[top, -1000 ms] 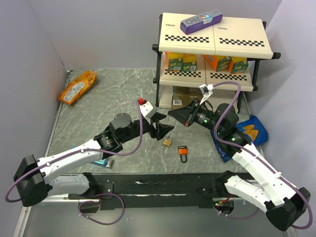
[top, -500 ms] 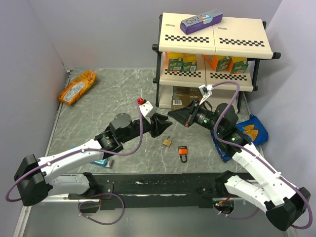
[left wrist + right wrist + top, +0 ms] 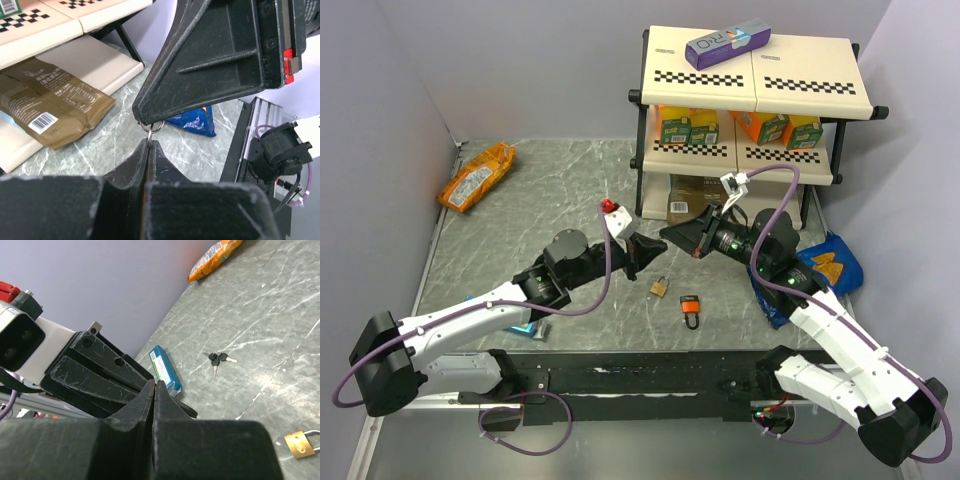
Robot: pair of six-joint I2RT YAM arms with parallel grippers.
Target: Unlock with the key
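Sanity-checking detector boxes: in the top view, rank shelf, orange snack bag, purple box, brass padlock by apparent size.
1. shelf
2. orange snack bag and purple box: look about alike, and the box sits higher, nearer the camera, so unranked
3. brass padlock
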